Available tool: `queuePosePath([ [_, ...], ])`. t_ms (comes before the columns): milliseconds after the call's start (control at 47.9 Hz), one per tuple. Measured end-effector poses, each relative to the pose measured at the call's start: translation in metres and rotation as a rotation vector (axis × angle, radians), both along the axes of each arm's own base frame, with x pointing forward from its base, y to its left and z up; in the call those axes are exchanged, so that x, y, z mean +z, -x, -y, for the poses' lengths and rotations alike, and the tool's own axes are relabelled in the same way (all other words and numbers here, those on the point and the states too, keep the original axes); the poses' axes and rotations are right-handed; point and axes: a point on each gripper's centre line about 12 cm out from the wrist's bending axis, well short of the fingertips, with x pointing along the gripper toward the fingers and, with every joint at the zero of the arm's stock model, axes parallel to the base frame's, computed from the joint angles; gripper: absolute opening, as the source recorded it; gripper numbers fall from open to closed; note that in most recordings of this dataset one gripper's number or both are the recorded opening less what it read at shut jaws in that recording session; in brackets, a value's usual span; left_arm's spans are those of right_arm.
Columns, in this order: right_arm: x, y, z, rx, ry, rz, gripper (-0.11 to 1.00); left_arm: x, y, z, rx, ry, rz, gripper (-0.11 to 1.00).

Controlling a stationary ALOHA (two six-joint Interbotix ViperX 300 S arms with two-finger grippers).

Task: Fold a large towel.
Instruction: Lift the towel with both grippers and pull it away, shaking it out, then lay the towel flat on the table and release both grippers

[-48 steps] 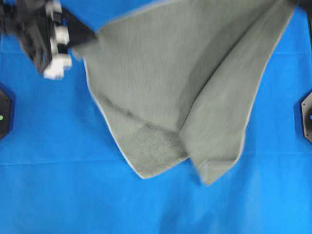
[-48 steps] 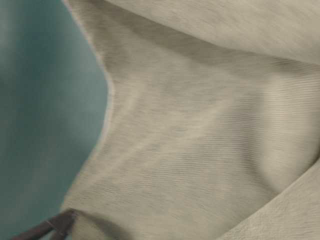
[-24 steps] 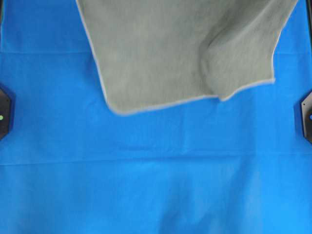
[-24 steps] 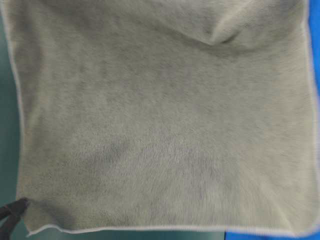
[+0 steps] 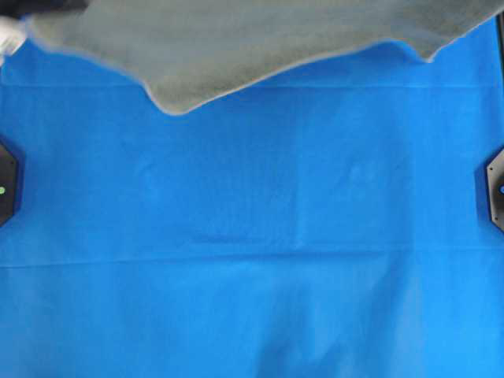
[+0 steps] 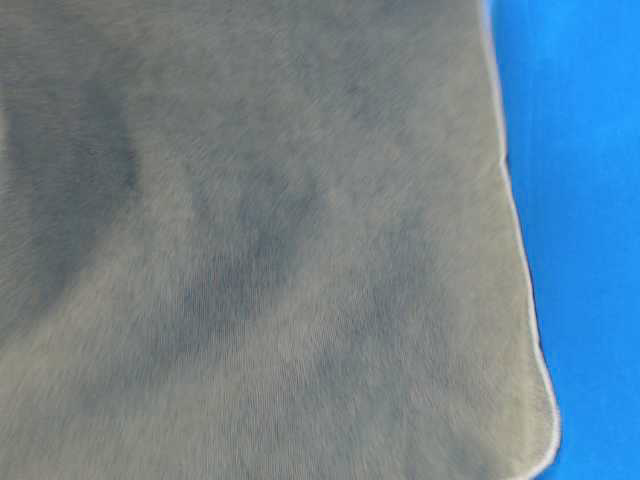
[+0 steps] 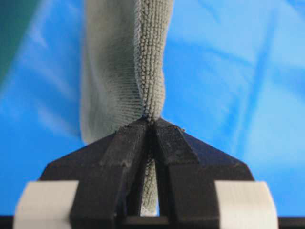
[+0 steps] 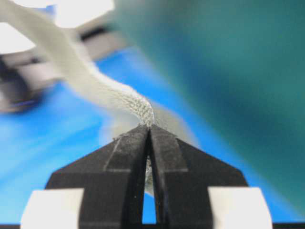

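Observation:
The grey-green towel [image 5: 236, 43] hangs across the top of the overhead view, lifted off the blue sheet, its lower edge and a rounded corner showing. It fills most of the table-level view [image 6: 250, 240], its pale hem down the right side. My left gripper [image 7: 151, 119] is shut on the towel's edge [image 7: 147, 71], which stands up from the fingertips. My right gripper [image 8: 149, 126] is shut on another part of the towel's edge [image 8: 114, 98], which trails up to the left. Neither gripper shows plainly in the overhead view.
The bright blue sheet [image 5: 252, 236] covers the table. Black arm bases sit at its left edge [image 5: 6, 181] and right edge [image 5: 496, 189]. A white part of the left arm [image 5: 9, 35] shows at the top left corner.
The towel has been drawn further toward the top of the overhead view and lifted. Its hanging lower edge has risen, baring more of the blue sheet.

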Motion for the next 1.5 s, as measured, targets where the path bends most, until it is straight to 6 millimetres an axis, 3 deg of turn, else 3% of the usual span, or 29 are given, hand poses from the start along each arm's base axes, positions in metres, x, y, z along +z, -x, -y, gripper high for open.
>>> queuePosePath([
  [229, 0.016, -0.006, -0.036, 0.247, -0.153, 0.139, 0.01, 0.024, 0.016, 0.045, 0.009, 0.138, -0.049, 0.02],
  [396, 0.025, -0.008, -0.042, 0.294, -0.175, 0.208, 0.01, 0.046, 0.019, 0.073, -0.024, 0.198, -0.038, 0.02],
  [584, 0.026, -0.008, -0.043, 0.296, -0.174, 0.224, 0.01, 0.052, 0.013, 0.082, -0.035, 0.204, -0.108, 0.02],
  [730, 0.026, -0.008, -0.042, 0.294, -0.171, 0.223, 0.01, 0.048, 0.000, 0.075, -0.015, 0.187, -0.162, 0.02],
  [939, 0.006, -0.013, -0.026, 0.183, -0.125, 0.141, 0.01, 0.035, -0.007, 0.027, 0.109, 0.160, -0.192, 0.02],
  [1147, -0.025, -0.005, 0.016, -0.110, -0.097, 0.002, 0.01, 0.002, -0.015, -0.045, 0.179, 0.079, -0.219, 0.02],
  [1335, -0.057, -0.003, 0.049, -0.298, -0.073, -0.130, 0.01, -0.021, -0.021, -0.095, 0.161, -0.042, -0.148, 0.02],
  [1502, -0.085, -0.010, 0.084, -0.421, -0.049, -0.238, 0.01, -0.036, -0.013, -0.137, 0.202, -0.141, -0.079, 0.02],
])
